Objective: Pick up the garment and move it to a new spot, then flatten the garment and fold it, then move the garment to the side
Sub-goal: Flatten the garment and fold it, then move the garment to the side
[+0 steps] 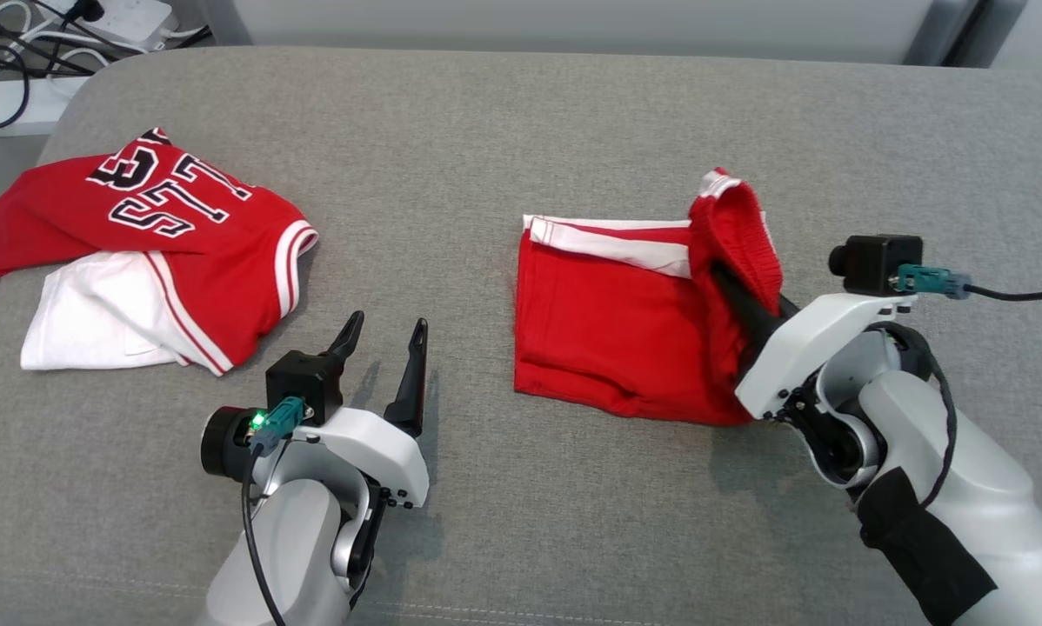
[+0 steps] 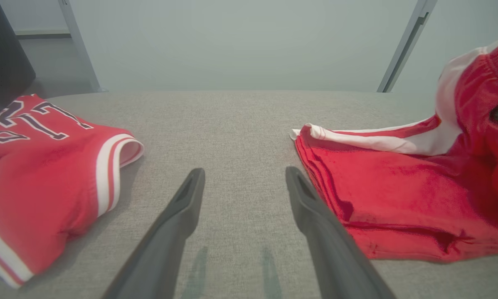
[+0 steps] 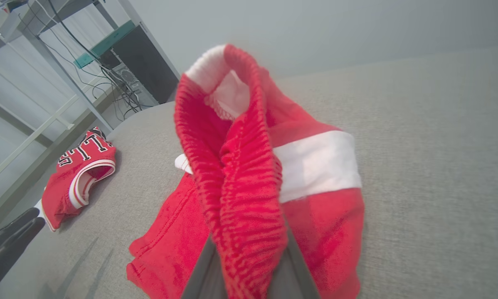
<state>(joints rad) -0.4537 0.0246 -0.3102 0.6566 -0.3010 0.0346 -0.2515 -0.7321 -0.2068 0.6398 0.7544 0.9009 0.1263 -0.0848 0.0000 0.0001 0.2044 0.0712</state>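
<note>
1. While the right gripper [image 1: 734, 291] has its fingers pinched almost closed on the elastic waistband [image 1: 738, 235] of the red shorts [image 1: 608, 339], that gathered edge stands up off the grey cushion [image 1: 486, 156]. The rest of the shorts lies flat on it.
2. The shorts are well off to the robot's right of the red jersey [image 1: 182, 243], and the two aren't touching.
3. The left gripper [image 1: 388, 323] is spread wide with nothing in it. It hangs just right of the jersey, in the gap before the shorts.
4. My guess on handling: light, floppy knit stuff, so it'll sag and bunch wherever it isn't held. It looks neither slippery nor fragile, so no worries there.
5. The waistband looks like the smart place to grab, since it's thick and ribbed and gives the fingers something to bite.
6. One pinch just lets it dangle in a clump, though. For flattening I'd want a gripper on each end of the waistband.
</note>
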